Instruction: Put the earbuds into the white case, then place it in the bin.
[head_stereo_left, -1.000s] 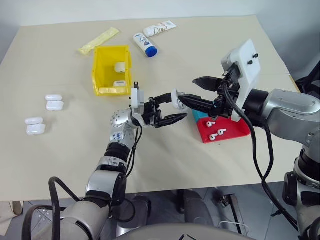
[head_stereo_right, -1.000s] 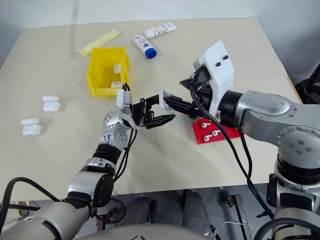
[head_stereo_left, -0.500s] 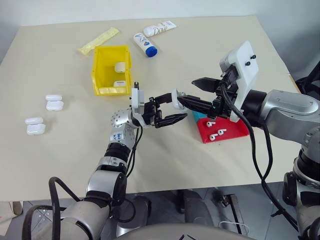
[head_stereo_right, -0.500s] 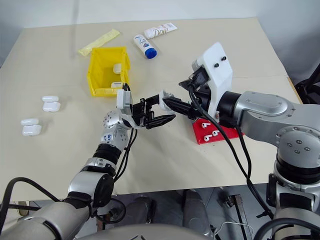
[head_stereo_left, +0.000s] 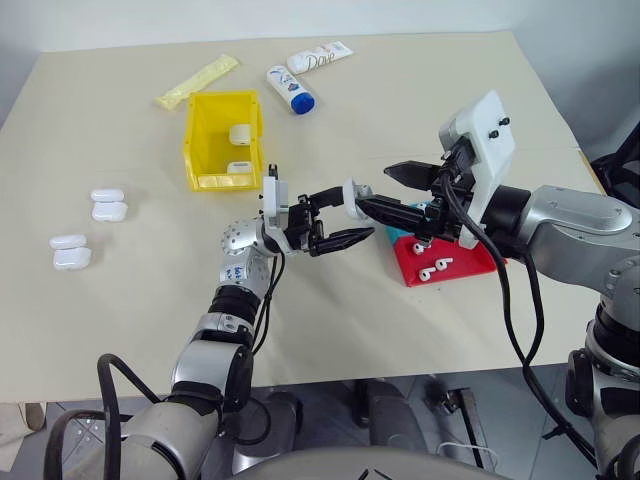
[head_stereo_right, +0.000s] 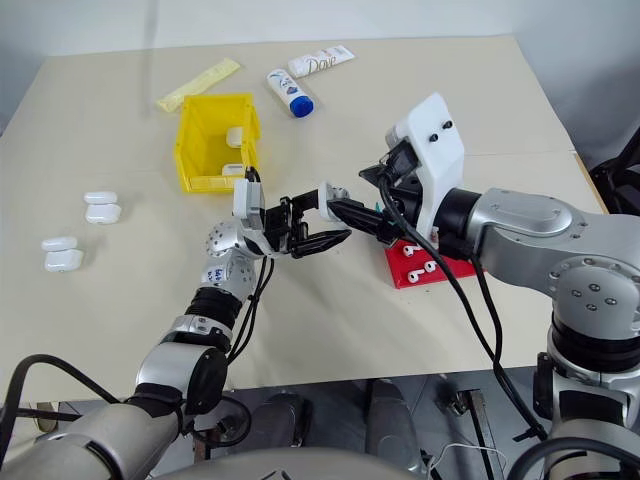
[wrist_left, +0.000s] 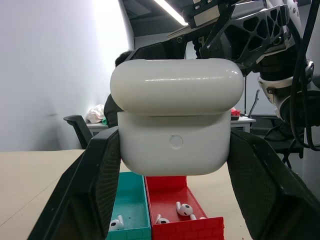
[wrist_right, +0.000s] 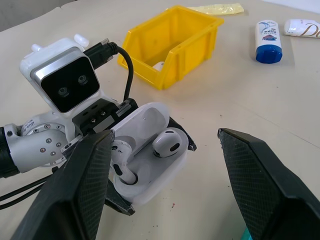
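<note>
My left gripper (head_stereo_left: 338, 222) is shut on the white case (head_stereo_left: 352, 196) and holds it in the air over the middle of the table. The case (wrist_right: 150, 150) has its lid open, and two earbuds (wrist_right: 169, 142) sit in it. My right gripper (head_stereo_left: 392, 190) is open, with one finger on each side of the case and neither touching it. Three more earbuds (head_stereo_left: 432, 268) lie in the red tray (head_stereo_left: 470, 262) under the right arm. The yellow bin (head_stereo_left: 222, 140) stands behind the left gripper, with two white cases (head_stereo_left: 240, 133) inside.
A teal tray (wrist_left: 132, 205) sits against the red tray and holds an earbud. Two white cases (head_stereo_left: 108, 205) (head_stereo_left: 70, 252) lie at the table's left. At the back lie a Dove tube (head_stereo_left: 320, 57), a blue-capped bottle (head_stereo_left: 290, 90) and a yellow packet (head_stereo_left: 197, 82).
</note>
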